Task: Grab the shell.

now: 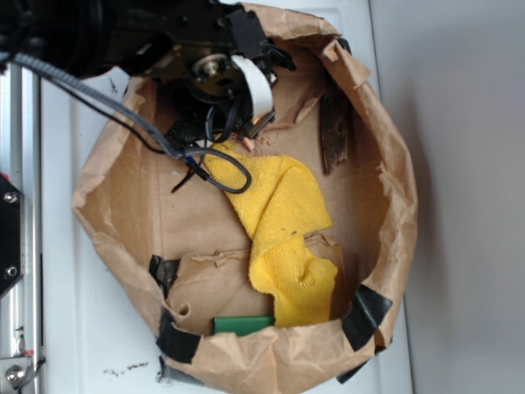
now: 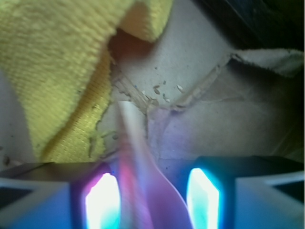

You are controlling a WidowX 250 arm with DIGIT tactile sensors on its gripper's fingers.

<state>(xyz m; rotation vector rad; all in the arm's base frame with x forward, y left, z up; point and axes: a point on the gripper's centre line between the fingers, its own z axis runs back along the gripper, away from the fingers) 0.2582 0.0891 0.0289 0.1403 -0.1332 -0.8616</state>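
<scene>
In the wrist view the shell (image 2: 138, 157) shows as a blurred pale pinkish tail running up from between my fingers. It lies against the left glowing pad (image 2: 102, 202), and a gap separates it from the right pad (image 2: 205, 198). My gripper (image 2: 152, 195) stands open around it, low over the brown paper floor. In the exterior view the gripper (image 1: 239, 135) points down at the back of the paper basin, and only a small pale orange bit of the shell (image 1: 248, 144) shows at its tip, beside the yellow cloth (image 1: 283, 222).
A torn brown paper bag wall (image 1: 398, 189) rings the work area. The dark bark strip (image 1: 335, 131) lies at the back right. A green block (image 1: 243, 325) sits at the front, and black tape patches (image 1: 369, 312) sit on the rim. The arm's cable (image 1: 221, 176) loops over the cloth.
</scene>
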